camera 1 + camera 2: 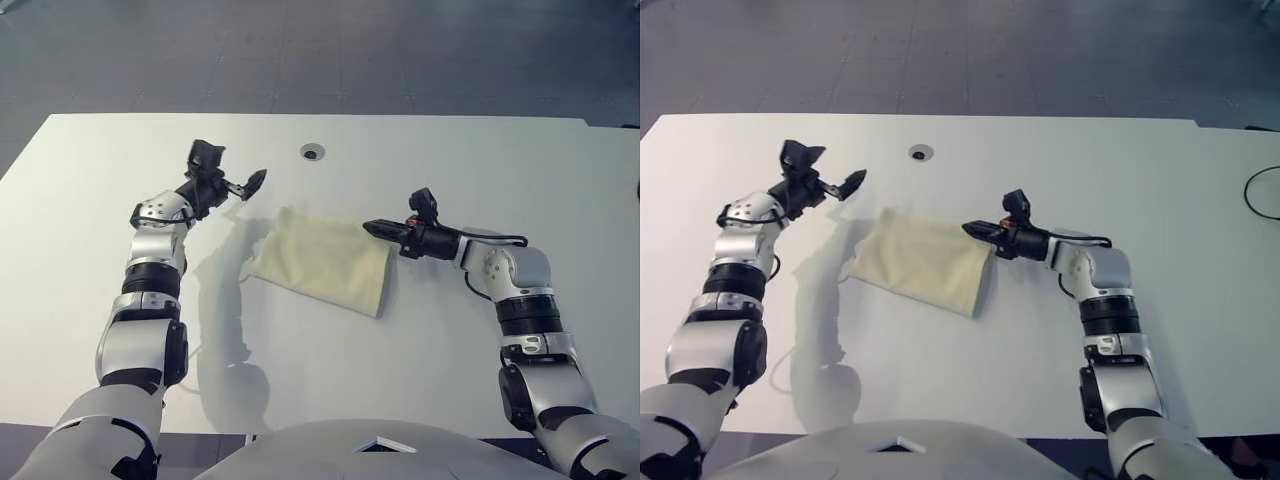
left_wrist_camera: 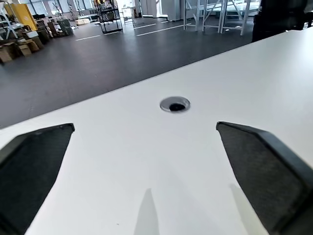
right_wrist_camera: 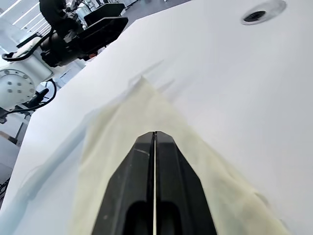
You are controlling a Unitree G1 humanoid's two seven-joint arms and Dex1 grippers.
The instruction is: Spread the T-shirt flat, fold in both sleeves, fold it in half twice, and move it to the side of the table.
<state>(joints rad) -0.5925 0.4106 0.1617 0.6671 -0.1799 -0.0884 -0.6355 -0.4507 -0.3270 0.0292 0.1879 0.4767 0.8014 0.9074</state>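
A pale yellow T-shirt (image 1: 325, 260) lies folded into a small rectangle near the middle of the white table (image 1: 450, 160). My right gripper (image 1: 372, 228) is shut, its tips over the shirt's far right corner; no cloth shows between the fingers (image 3: 146, 161). In the right wrist view the shirt (image 3: 122, 122) spreads out beneath those closed tips. My left gripper (image 1: 232, 170) hangs open above the table, beyond the shirt's far left corner and apart from it. Bare table shows between its two fingers (image 2: 264, 166).
A round cable hole (image 1: 312, 152) sits in the table beyond the shirt. A black cable (image 1: 1262, 190) loops at the table's right edge. Bare white tabletop surrounds the shirt on every side. Dark floor lies past the far edge.
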